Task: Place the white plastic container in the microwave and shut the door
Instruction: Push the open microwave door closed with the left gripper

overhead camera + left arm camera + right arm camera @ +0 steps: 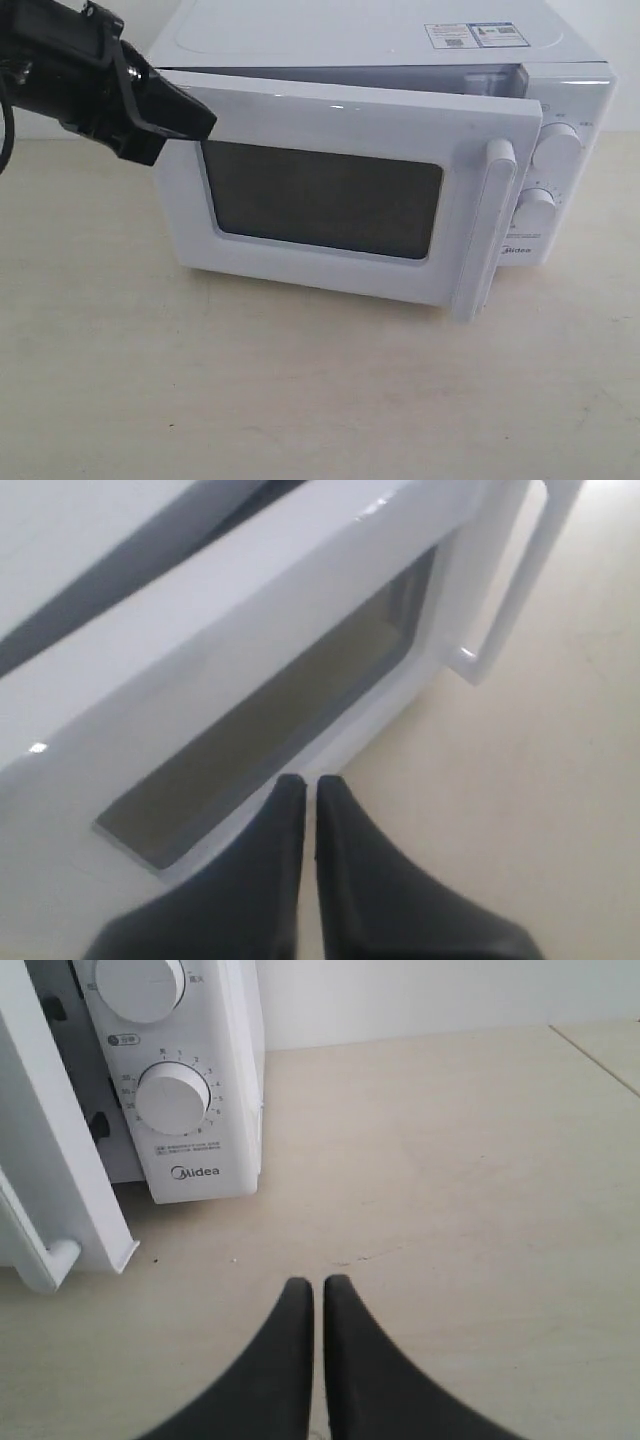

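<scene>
Right tool [318, 1282] pinched shut, empty, low above table [480, 1210] beside microwave [195, 1150] dials. Left arm slants down from left. Left tool [303, 782] shut, empty, tip at door [340, 115] upper hinge-side corner, contact unclear. Door ajar.

**Left arm.** The black left arm [60, 60] enters from the upper left of the exterior view. It slopes down toward the door [340, 115] of the microwave [300, 35].

**Left hand [203, 122].** The tapered fingers [270, 860] are brought together, with only a thin slit between them. Nothing is held. The tips sit at the upper hinge-side corner of the door, pointing at its outer face. Contact with the door cannot be confirmed.

**Right hand [318, 1285].** The fingers are drawn together and nothing lies between them. The hand is held over the desk [480, 1160], in front of the microwave on its dial side and apart from it.
</scene>
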`<state>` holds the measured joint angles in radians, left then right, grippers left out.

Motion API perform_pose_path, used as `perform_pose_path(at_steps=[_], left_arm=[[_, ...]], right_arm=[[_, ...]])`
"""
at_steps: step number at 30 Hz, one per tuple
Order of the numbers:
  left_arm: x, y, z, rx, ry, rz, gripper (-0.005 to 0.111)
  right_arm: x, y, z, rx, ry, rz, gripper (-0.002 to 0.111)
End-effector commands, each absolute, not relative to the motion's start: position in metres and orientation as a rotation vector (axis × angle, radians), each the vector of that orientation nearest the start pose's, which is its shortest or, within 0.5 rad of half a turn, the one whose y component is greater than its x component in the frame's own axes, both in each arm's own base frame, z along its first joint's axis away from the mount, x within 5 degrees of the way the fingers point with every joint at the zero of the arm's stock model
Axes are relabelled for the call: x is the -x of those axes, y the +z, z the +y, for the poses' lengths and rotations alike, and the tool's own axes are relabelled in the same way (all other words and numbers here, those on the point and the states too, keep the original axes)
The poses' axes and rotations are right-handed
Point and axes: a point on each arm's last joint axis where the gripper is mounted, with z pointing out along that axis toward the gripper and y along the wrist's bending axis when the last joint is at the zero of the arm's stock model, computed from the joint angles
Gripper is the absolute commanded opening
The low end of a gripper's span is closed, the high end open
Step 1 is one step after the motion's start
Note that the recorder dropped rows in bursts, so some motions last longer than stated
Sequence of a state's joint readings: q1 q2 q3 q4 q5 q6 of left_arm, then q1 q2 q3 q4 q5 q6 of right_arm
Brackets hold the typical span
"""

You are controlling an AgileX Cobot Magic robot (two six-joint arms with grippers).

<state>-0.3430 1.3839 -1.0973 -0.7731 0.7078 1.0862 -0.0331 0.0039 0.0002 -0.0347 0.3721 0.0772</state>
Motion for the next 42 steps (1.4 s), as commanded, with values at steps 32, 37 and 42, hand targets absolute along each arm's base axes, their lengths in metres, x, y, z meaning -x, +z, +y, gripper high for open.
perform_pose_path(at_steps=[32, 37, 42], left_arm=[[-0.253, 0.328, -0.147, -1.081, -0.693, 2.002, 0.004], [-0.252, 0.330, -0.147, -1.080, -0.690, 1.995, 0.004], [-0.249, 0.336, -0.146, -1.076, -0.682, 1.976, 0.004]], right_arm=[[-0.014, 0.283, -0.031, -0.593, 0.724, 0.420, 0.001], [-0.011, 0.364, -0.004, -0.262, 0.402, 0.842, 0.001], [-0.041, 0.427, -0.003, -0.241, 0.200, 1.396, 0.001]])
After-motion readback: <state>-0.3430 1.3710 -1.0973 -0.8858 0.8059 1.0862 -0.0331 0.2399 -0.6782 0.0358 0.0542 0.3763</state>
